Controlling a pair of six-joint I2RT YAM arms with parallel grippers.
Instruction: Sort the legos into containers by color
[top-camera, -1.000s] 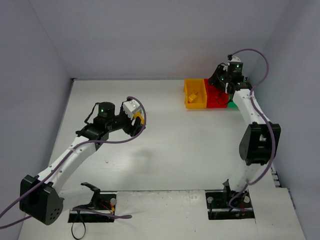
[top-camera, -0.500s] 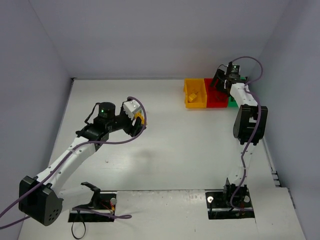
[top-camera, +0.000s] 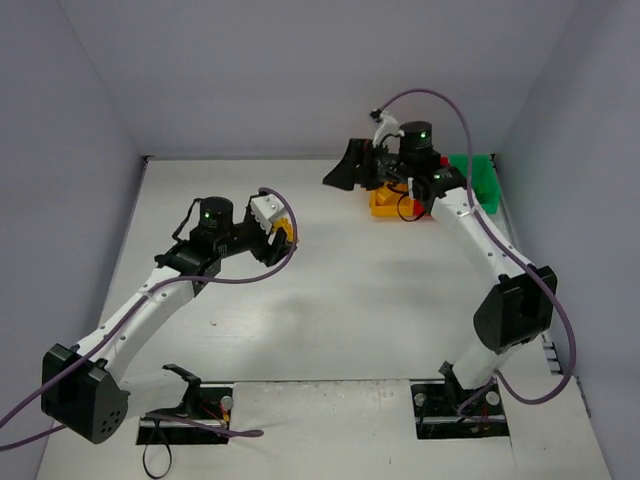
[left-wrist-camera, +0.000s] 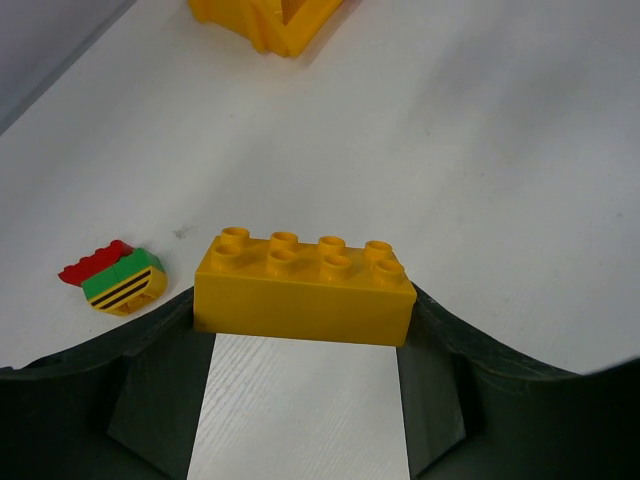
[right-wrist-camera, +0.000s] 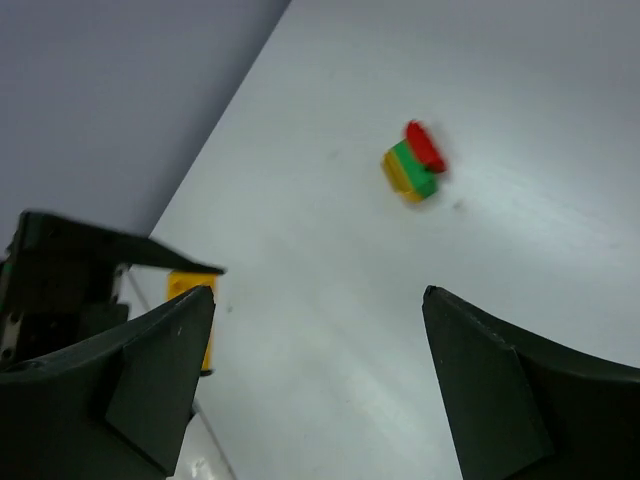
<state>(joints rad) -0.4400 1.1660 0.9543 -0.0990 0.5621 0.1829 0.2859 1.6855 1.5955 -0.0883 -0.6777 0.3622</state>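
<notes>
The right arm has swung away from the far right corner, where a second ago it hung over the red and green bins, and its gripper (top-camera: 348, 172) now reaches leftward past the yellow-orange open plastic bin (top-camera: 383, 203). Its jaws are spread wide with nothing between them, so it looks to have finished there and to be heading for a new pick. The green plastic bin (top-camera: 476, 180) now shows uncovered at the far right, while only a sliver of the red plastic bin (top-camera: 418, 212) shows under the arm. The right wrist view looks down on a small mixed stack of red, green and yellow studded bricks (right-wrist-camera: 413, 160) lying on the white table (top-camera: 350, 290), but the next target is probably the yellow brick in the left gripper. The left gripper (left-wrist-camera: 305, 335) has barely moved: it stays clamped on the long yellow eight-stud brick (left-wrist-camera: 305, 290), held above the table left of centre, with the yellow-orange bin ahead at the far side. That brick still has to reach it.
</notes>
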